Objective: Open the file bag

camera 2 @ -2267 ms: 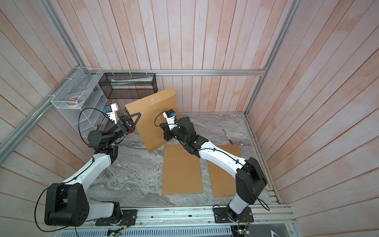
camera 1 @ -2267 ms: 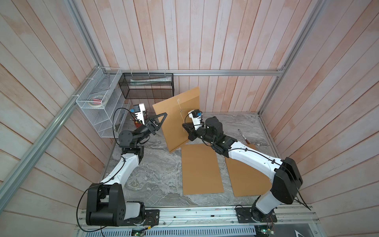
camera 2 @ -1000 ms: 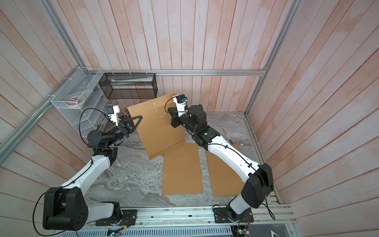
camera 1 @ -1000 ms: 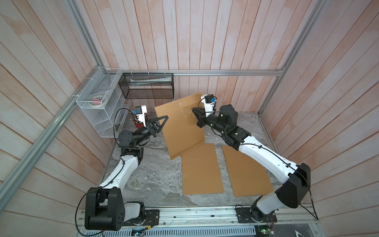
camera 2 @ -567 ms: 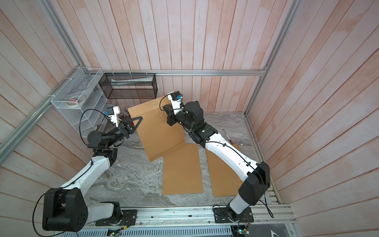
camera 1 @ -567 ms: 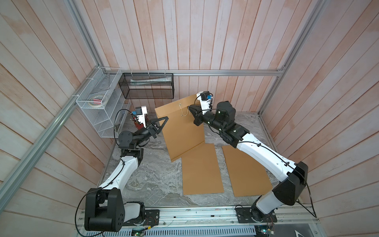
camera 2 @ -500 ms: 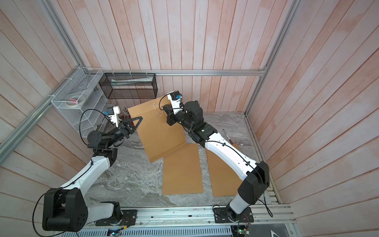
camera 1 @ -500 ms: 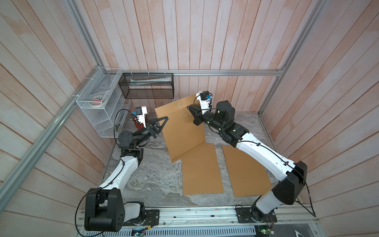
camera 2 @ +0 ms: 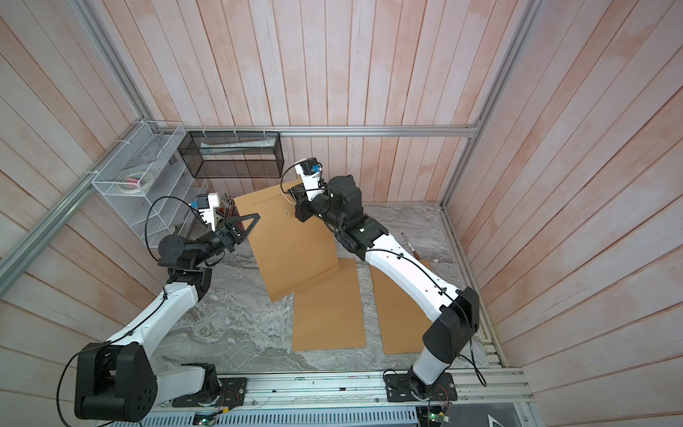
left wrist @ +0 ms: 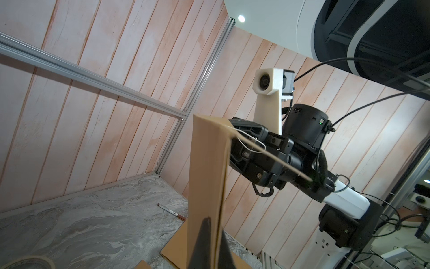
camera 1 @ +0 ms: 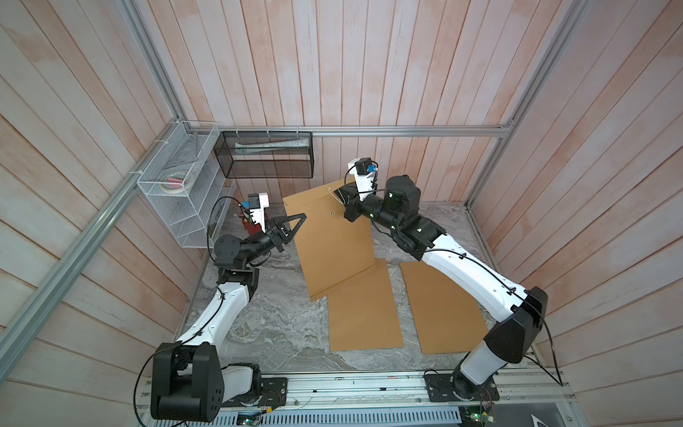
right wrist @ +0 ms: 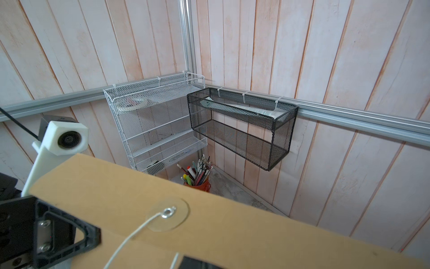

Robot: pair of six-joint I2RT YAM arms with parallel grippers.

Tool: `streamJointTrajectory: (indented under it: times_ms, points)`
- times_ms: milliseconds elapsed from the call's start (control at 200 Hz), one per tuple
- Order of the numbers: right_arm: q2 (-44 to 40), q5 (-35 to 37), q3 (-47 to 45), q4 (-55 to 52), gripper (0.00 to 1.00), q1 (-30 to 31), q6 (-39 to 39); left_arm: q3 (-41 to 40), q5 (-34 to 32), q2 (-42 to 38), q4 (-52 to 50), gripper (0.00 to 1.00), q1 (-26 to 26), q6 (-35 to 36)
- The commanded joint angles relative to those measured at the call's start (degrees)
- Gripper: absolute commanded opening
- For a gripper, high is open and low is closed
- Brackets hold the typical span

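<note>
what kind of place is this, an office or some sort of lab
Probably a robot test cell staged as an office corner: an aluminium frame around wood-look panels, a white mesh rack and black mesh basket hung on it, and a pen cup beneath them.

Tan file bag (camera 1: 332,240) with white string (right wrist: 139,228), grey marbled table (camera 1: 266,332), black basket (camera 1: 268,155), white rack (camera 1: 177,192).

Brown paper file bag (camera 1: 332,240), upright and tilted over grey marble table (camera 1: 258,325), white closing string (right wrist: 130,235) held in the right gripper, flap perhaps lifted
</note>
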Motion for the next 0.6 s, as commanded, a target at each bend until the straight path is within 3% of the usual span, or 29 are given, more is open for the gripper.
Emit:
streamJointTrajectory:
  times_ms: [0, 360, 475, 595]
  points:
    - [1.26, -1.3, 2.36, -1.54, 0.0, 0.64, -0.69, -0.69, 1.21, -1.54, -1.72, 0.0, -0.51, 2.69]
    - [-0.16, -0.25, 0.29, -2.35, 0.0, 1.49, -0.65, -0.22, -0.06, -2.24, -4.41, 0.0, -0.52, 5.03]
    - [-4.06, 1.15, -5.49, -1.79, 0.18, 1.53, -0.64, 0.87, -0.69, -2.35, -6.5, 0.0, -0.29, 7.23]
    - [-9.35, 3.92, -12.23, -0.92, 0.29, 1.49, -1.21, 2.12, 0.0, -1.41, -7.28, 0.0, 0.01, 8.09]
